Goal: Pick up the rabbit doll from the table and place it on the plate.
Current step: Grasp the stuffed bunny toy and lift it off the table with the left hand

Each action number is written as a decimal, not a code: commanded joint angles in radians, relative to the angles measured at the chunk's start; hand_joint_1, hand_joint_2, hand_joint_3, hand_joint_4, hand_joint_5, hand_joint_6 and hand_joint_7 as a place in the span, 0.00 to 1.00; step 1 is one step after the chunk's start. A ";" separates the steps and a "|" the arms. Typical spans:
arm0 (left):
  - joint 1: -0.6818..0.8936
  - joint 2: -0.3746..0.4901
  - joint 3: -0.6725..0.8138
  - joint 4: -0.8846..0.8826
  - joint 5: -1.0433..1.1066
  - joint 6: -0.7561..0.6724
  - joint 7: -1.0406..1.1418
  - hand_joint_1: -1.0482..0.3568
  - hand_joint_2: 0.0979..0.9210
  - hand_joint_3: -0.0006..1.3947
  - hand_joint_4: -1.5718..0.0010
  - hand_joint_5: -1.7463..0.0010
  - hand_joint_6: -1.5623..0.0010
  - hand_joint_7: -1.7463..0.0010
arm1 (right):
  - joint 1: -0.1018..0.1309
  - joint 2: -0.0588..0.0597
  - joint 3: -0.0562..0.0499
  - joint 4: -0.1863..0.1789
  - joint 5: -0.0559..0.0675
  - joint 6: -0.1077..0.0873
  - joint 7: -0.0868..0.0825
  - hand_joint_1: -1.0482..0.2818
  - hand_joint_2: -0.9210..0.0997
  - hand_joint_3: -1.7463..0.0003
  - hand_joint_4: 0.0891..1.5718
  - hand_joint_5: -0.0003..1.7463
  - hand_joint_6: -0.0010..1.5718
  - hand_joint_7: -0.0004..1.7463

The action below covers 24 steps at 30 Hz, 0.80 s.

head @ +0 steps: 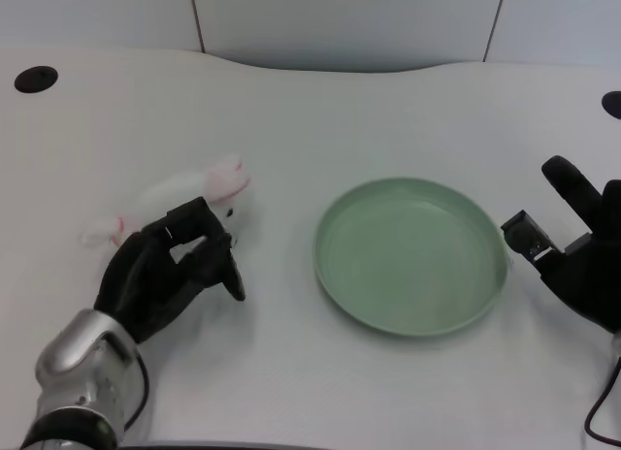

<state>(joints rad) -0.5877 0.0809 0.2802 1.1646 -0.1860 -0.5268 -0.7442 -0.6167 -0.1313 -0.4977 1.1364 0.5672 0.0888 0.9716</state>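
Your left hand (165,271) sits low on the left of the table (291,111), fingers curled over the near side of the rabbit doll (189,193). You cannot tell from this view whether they actually grip the doll or only rest against it, because the hand covers the contact. The doll is white on a white surface, so its outline is faint; a pinkish head end points toward the plate (412,256), and its lower body is hidden behind the fingers. The green plate lies apart from the doll, to its right, near the table's middle. Your left forearm is cut off by the bottom edge of the view.
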 commanded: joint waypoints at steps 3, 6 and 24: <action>0.013 0.077 -0.054 -0.051 0.063 -0.153 0.049 0.35 1.00 0.06 0.59 0.32 0.47 0.69 | 0.000 -0.016 -0.005 -0.004 0.001 0.010 -0.004 0.28 0.00 0.82 0.36 1.00 0.44 0.86; 0.010 0.111 -0.090 -0.068 0.116 -0.224 0.095 0.35 1.00 0.06 0.58 0.35 0.45 0.74 | -0.001 -0.017 -0.006 -0.003 0.001 0.011 -0.004 0.28 0.00 0.82 0.36 1.00 0.44 0.86; -0.147 0.360 -0.413 -0.109 0.796 -0.423 0.983 0.18 1.00 0.12 0.77 0.99 0.74 1.00 | -0.001 -0.020 0.000 -0.001 -0.006 0.007 -0.005 0.27 0.00 0.81 0.37 1.00 0.45 0.86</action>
<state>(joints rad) -0.7005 0.4078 -0.1096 1.0621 0.5681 -0.9556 0.1595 -0.6170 -0.1331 -0.4964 1.1362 0.5667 0.1003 0.9706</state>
